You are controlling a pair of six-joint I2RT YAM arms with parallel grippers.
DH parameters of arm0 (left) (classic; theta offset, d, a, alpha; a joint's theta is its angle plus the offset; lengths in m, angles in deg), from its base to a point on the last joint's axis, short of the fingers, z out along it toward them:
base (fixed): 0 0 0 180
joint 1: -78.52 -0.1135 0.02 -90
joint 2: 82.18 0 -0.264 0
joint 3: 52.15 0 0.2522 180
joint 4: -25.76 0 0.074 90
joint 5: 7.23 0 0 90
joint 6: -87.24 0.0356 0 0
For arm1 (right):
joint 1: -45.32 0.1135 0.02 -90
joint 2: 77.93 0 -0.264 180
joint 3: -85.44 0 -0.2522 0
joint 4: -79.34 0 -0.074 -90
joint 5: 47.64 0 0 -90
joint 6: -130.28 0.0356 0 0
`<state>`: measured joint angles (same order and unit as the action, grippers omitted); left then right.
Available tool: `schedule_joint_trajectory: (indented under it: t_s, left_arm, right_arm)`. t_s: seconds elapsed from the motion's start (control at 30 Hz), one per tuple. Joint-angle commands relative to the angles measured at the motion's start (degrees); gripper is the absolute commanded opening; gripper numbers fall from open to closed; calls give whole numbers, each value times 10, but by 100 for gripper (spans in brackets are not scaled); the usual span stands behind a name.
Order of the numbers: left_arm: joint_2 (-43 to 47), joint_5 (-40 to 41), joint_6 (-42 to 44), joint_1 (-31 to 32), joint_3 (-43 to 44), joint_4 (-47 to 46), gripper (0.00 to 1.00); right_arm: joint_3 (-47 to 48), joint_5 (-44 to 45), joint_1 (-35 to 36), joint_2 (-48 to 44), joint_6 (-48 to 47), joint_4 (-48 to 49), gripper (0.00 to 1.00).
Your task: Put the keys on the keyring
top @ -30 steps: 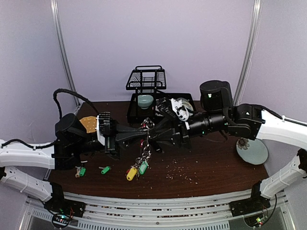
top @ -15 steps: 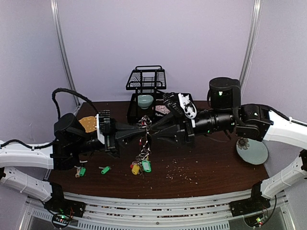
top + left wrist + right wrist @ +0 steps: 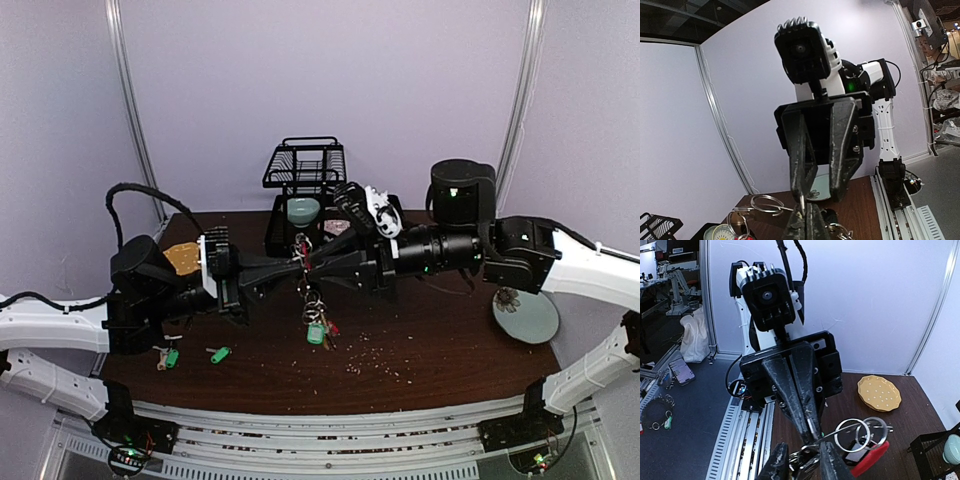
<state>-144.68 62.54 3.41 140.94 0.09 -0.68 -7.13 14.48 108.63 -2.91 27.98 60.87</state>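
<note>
- Two sets of fingers are meeting tip to tip just in front of the dish rack (image 3: 305, 165), above the bench (image 3: 440, 350).
- Of these, the left fingers (image 3: 296, 266) are pressing fully together and appear to be pinching the thin wire of the keyring (image 3: 314, 318).
- Its cluster of keys and a green tag is hanging below the meeting point, in front of the rack and apparently clear of the bench.
- Opposite them, the right fingers (image 3: 316, 263) are standing slightly apart with ring metal lying between them. Whether they are biting cannot be told.
- Two loose keys (image 3: 220, 354) with green tags are lying on the bench, well to the left of the rack and nearer the arm bases.
- Handling judgement: the ring is looking stiff, light and slippery, and its cluster is likely to swing. Hold is best taken on the bare wire beside the red sheath (image 3: 870, 458), not on the dangling keys.
- Each loose key is lying flat and thin, so its plastic tag is offering the better purchase.
</note>
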Motion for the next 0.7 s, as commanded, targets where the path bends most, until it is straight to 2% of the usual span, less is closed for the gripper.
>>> schedule_joint_trajectory:
  t_s: [0.0, 0.3, 0.4, 0.5, 0.67]
  left_arm:
    - [8, -12, 10, 4, 3, -23, 0]
    - [8, -12, 13, 4, 4, -21, 0]
    - [6, -13, 14, 4, 5, -20, 0]
    - [6, -14, 14, 4, 5, -21, 0]
    - [12, 0, 8, 3, 5, 0, 0]
  right_arm:
    - [3, -1, -10, 3, 20, 42, 25]
    - [9, -21, -9, 21, 11, 29, 26]
    - [6, -18, -9, 20, 9, 23, 19]
    - [9, -25, -10, 21, 11, 20, 1]
    - [21, -6, -10, 6, -12, -18, 0]
